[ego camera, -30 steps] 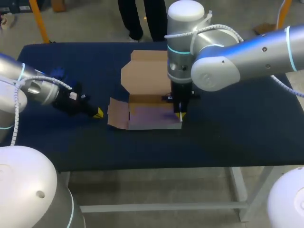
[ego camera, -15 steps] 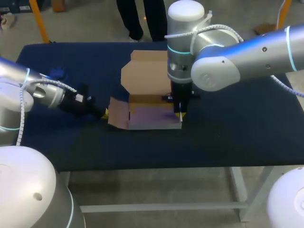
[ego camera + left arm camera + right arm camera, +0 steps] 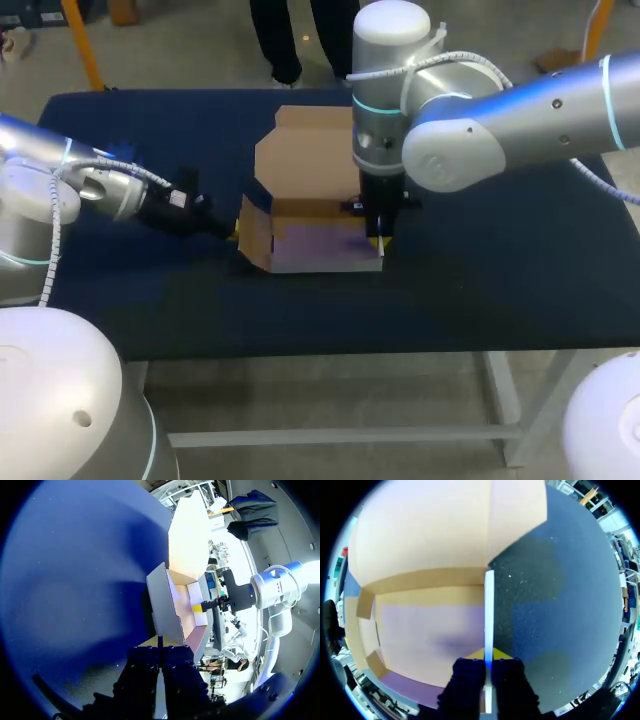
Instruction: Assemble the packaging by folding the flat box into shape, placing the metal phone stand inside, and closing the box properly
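- The right pincer (image 3: 488, 656) comes straight down onto the cardboard box (image 3: 318, 246). It is clamped on the right wall (image 3: 489, 605), with one yellow tip inside and one outside. The wall's thin edge runs out ahead between the tips.
- On that pincer's inner side lies the box floor, pale with a purple tint. On its outer side is the dark blue table (image 3: 480, 280).
- Ahead of the right pincer, past the back wall, the lid (image 3: 305, 150) is spread open.
- The left pincer (image 3: 160, 647) comes in low over the table. Its fingers are pressed together with only a thin slit between them, and nothing is in the slit.
- Right at its tips the box's left flap (image 3: 162, 602) is raised off the table and tilted, not fully upright.
- Beyond the flap, across the open box, the right pincer stands on the far wall.
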Controlling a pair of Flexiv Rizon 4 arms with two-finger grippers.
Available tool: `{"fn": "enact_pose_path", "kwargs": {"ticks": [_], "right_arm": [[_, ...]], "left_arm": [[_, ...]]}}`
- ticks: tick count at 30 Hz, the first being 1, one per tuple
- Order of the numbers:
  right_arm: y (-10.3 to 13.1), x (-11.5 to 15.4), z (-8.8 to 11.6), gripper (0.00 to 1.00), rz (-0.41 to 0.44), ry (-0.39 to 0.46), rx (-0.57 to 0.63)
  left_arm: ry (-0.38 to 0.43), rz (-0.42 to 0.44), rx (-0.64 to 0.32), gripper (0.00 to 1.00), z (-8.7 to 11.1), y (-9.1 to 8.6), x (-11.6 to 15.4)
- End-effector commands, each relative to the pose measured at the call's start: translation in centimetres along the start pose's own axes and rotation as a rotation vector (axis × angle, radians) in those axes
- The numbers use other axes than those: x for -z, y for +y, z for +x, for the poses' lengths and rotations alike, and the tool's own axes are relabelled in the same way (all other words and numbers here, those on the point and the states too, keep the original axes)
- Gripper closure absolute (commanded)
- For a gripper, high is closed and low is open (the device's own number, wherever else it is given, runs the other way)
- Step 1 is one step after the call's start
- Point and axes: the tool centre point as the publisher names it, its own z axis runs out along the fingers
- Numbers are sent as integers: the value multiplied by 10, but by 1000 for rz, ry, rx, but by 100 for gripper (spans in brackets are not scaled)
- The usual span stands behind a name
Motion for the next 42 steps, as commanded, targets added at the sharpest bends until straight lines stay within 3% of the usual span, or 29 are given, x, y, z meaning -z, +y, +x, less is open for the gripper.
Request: {"fn": "enact_pose_path", "kwargs": {"ticks": [1,12,15,21,33,42], "right_arm": [[1,-1,2,100,5,-3,2],[1,-1,2,100,5,-3,2],[1,-1,2,100,5,-3,2],[1,-1,2,100,5,-3,2],[1,-1,2,100,5,-3,2],[1,-1,2,100,5,-3,2]], "left_arm": [[7,7,-4,100,8,0,-2],[42,3,-2,100,20,-2,-10],[50,4,0,90,22,-2,-12],[61,11,12,80,22,-2,-13],[108,0,33,75,20,-4,-16],[84,-12,2,68,32,-4,-25]]}}
